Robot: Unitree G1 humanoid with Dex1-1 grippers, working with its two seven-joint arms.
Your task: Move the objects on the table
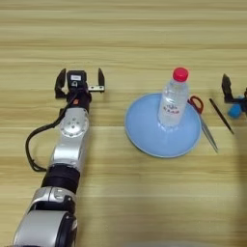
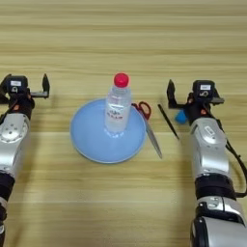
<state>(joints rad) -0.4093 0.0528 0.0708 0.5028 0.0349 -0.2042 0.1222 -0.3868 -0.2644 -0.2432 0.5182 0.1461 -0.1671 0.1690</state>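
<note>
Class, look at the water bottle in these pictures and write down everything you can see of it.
The water bottle is small, of clear plastic, with a red cap and a white label with red print round its middle. The cap is on. It stands upright on the light-blue plate, a little toward the plate's far right part. Nothing else touches it: the red-handled scissors lie to its right, off the plate's edge, and neither pincer is near it. Whether it holds water cannot be told.
</note>
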